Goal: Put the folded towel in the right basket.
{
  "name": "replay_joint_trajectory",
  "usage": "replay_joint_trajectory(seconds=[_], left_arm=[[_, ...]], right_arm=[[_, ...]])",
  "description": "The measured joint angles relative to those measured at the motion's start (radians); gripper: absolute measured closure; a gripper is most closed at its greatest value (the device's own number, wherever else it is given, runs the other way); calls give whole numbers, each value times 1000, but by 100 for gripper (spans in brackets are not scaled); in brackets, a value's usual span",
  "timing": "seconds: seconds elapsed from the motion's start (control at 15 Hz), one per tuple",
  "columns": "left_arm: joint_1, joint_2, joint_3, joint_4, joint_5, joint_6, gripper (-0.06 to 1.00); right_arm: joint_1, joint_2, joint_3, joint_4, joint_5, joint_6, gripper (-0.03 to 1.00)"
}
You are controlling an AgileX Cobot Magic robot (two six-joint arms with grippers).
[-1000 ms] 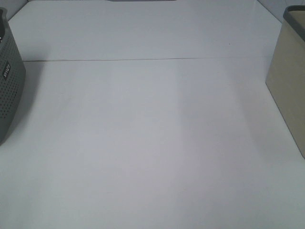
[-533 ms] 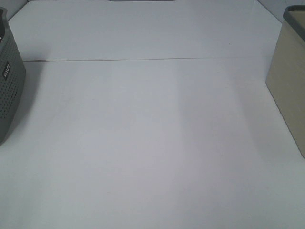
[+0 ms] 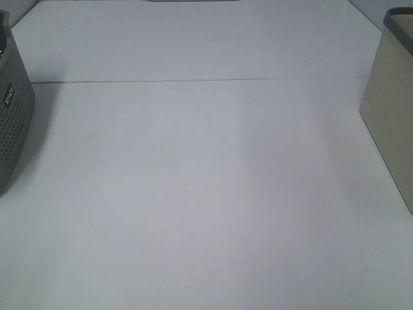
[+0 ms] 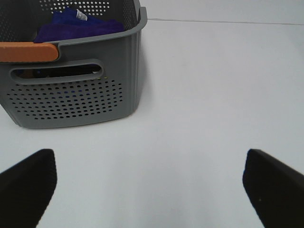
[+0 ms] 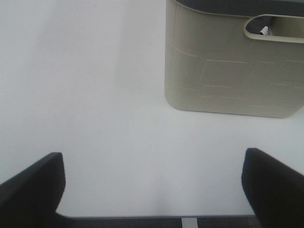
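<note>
On the far left of my high view stands the grey basket (image 3: 11,116), perforated, half cut off by the frame; through the left wrist camera I see it nearer (image 4: 76,90), with an orange handle (image 4: 27,52) on its rim and the folded towel (image 4: 78,24), deep blue, lying inside it; so the thing I am after sits in the wrong basket, and I judge the job has not yet begun. My left gripper (image 4: 152,185) hangs over bare table just short of that basket, its jaws spread wide and holding nothing, which suits a reach over the rim and down onto the cloth. Across the middle the white table (image 3: 206,181) shows only a thin seam (image 3: 193,81) running side to side. Further right my right gripper (image 5: 152,185) also has its jaws spread and empty, looking at the beige basket (image 5: 232,71), the goal, which stands well apart from the grey one at the right edge of the high view (image 3: 390,110); something pale shows through its handle slot, too small to name. Neither arm appears in the high view.
</note>
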Motion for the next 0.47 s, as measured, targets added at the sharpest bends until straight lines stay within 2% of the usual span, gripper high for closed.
replay_joint_trajectory(seconds=[0.47], left_arm=[[0,0,0,0,0,0,-5]], right_arm=[[0,0,0,1,0,0,0]])
